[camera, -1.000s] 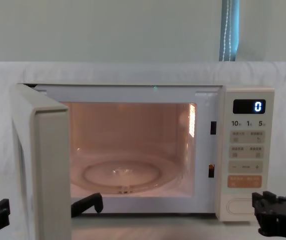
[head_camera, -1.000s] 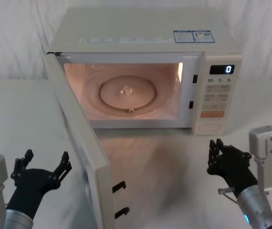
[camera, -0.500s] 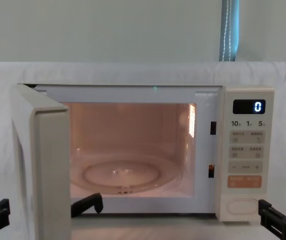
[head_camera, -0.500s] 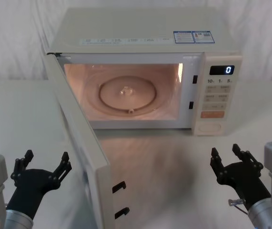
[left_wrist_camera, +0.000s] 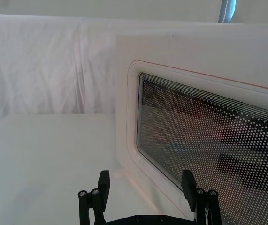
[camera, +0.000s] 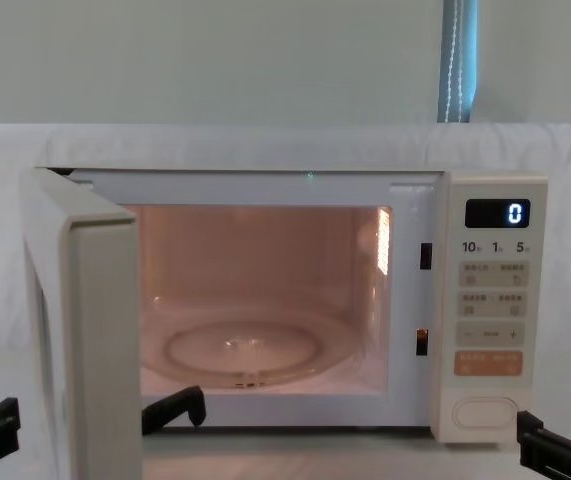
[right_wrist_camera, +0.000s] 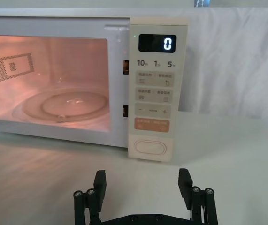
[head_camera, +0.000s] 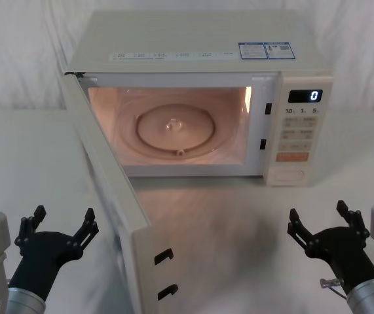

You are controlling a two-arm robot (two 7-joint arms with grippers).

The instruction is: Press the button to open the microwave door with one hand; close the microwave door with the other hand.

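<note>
The cream microwave door (head_camera: 118, 216) stands swung wide open on the left, its edge toward me (camera: 95, 340). The lit cavity behind it holds a glass turntable (head_camera: 173, 127). The wide cream button (head_camera: 290, 174) sits at the bottom of the control panel, untouched (right_wrist_camera: 149, 146) (camera: 483, 412). My left gripper (head_camera: 64, 219) is open, low on the table just left of the door, facing its windowed outer face (left_wrist_camera: 209, 140) without touching it. My right gripper (head_camera: 317, 219) is open, well in front of and below the button, with nothing between its fingers (right_wrist_camera: 142, 180).
The microwave (head_camera: 200, 52) stands at the back of a white cloth-covered table (head_camera: 239, 222), with a white curtain behind. Its display (head_camera: 306, 95) reads 0. Bare tabletop lies between the open door and my right gripper.
My right gripper has pulled back from the control panel toward me and to the right, and its fingers have spread from shut to open. The left gripper and the door have not moved.
</note>
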